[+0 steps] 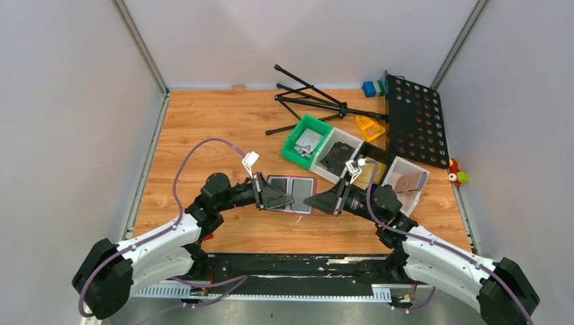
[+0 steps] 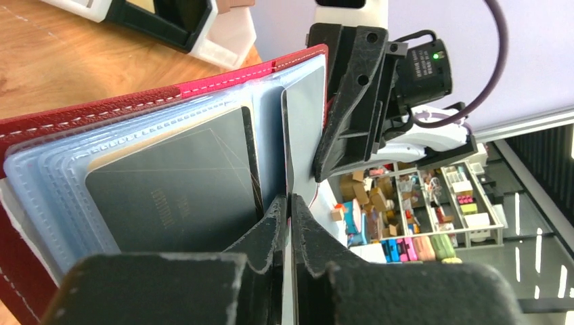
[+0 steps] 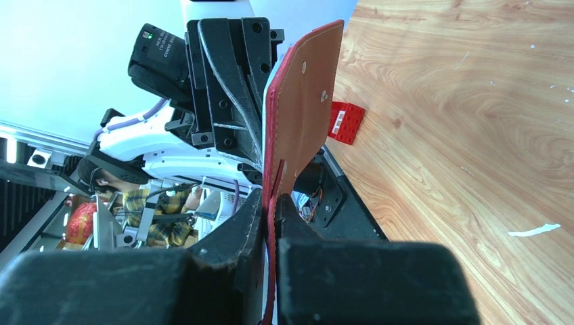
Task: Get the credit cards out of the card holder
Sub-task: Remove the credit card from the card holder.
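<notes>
The dark-red card holder (image 1: 292,194) is held open above the wooden table, between my two grippers. In the left wrist view its red cover (image 2: 101,115) frames several clear sleeves, and a dark card (image 2: 176,183) sits in the front sleeve. My left gripper (image 1: 289,199) (image 2: 290,203) is shut on a thin pale-grey card (image 2: 303,128) standing edge-on at the holder's fold. My right gripper (image 1: 313,202) (image 3: 271,203) is shut on the stitched edge of the holder's red outer cover (image 3: 301,115), whose snap studs show.
A small red ribbed block (image 3: 346,122) lies on the table near the arm bases. At the back right are a green bin (image 1: 308,139), white bins (image 1: 336,157), a black folding stand (image 1: 311,101), a black perforated panel (image 1: 414,120) and a yellow piece (image 1: 369,126).
</notes>
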